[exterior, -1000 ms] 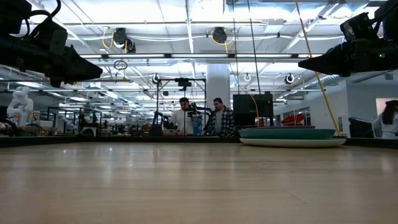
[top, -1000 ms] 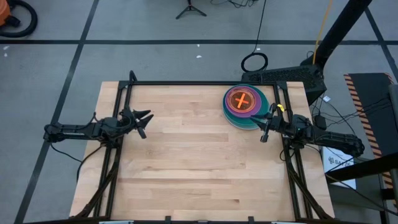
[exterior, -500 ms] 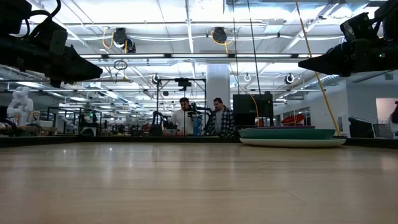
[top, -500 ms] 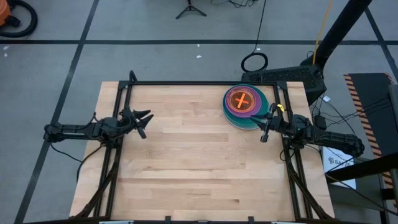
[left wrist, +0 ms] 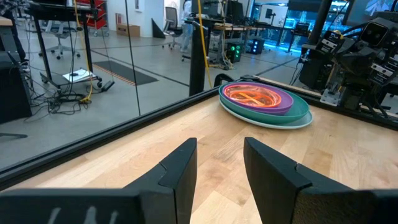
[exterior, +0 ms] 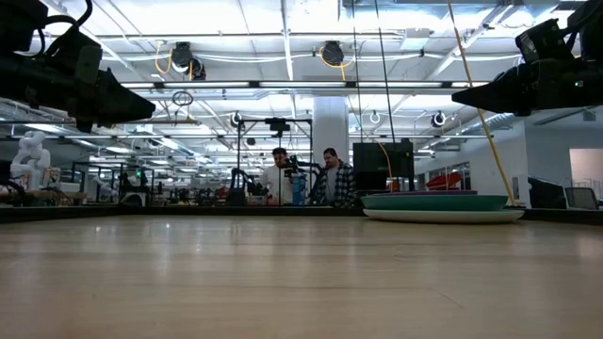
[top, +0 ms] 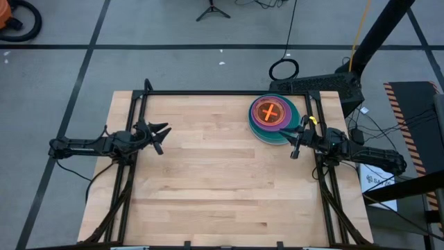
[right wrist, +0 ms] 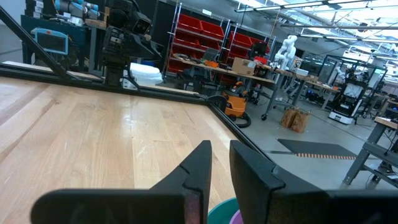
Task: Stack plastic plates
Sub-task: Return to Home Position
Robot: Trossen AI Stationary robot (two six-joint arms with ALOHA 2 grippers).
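The plastic plates stand in one pile (top: 272, 117) near the table's far right corner, its bottom plate resting on the wood. The pile is pale and dark green at the bottom, purple above, and orange-pink on top. It also shows in the low view (exterior: 443, 204) and the left wrist view (left wrist: 264, 102). My right gripper (top: 296, 141) hovers level just near of the pile, slightly open and empty, and the pile's rim (right wrist: 222, 213) peeks out below its fingers. My left gripper (top: 165, 131) waits at the table's left side, open and empty, above the wood.
Black frame rails (top: 222, 93) run along the table's far, left and right edges. Bare wood (top: 222, 180) spreads across the middle and near half. Two people (exterior: 303, 177) stand in the room beyond the far edge.
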